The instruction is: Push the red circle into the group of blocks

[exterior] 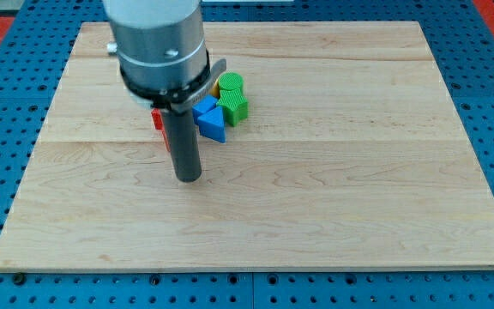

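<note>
**Rod Tip Below Block Cluster; Red Block Largely Hidden**

Where the dark rod meets the pale wooden desk (316,215), my tip (188,179) rests on bare wood, just below and slightly to the view's left of a small cluster of coloured blocks. The arm carries no jaws, only this straight rod, so nothing is spread, pressed together or pinched.

The cluster sits in the upper middle of the desk. A blue triangular block (213,125) lies nearest the rod, on the rod's right in the view. A second blue block (203,108), shape unclear, sits just above it and appears to touch it. Further right are a green block with angled faces (235,108) and, above it, a green rounded block (230,83); a sliver of yellow block (216,89) shows beside the latter.

A red block (158,118) shows only as a narrow strip at the rod's left edge, behind the arm's grey housing (161,43). Its shape cannot be made out. It lies just beside the cluster; whether it touches cannot be told.
</note>
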Tool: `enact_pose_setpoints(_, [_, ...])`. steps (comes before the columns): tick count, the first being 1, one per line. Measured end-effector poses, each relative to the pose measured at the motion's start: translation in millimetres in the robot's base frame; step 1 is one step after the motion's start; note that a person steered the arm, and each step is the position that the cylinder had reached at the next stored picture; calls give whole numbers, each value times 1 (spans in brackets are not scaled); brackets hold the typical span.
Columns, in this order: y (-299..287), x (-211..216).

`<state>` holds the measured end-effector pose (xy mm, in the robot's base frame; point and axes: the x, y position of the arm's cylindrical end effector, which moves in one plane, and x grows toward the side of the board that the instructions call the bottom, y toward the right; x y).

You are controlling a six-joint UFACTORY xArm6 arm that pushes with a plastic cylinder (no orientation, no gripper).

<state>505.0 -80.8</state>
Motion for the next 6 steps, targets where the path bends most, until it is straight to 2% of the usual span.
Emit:
enact_pose_setpoints(1, [-28,-19])
enact_pose_setpoints(2, [-27,-38])
enact_pose_setpoints(6, [-22,-49])
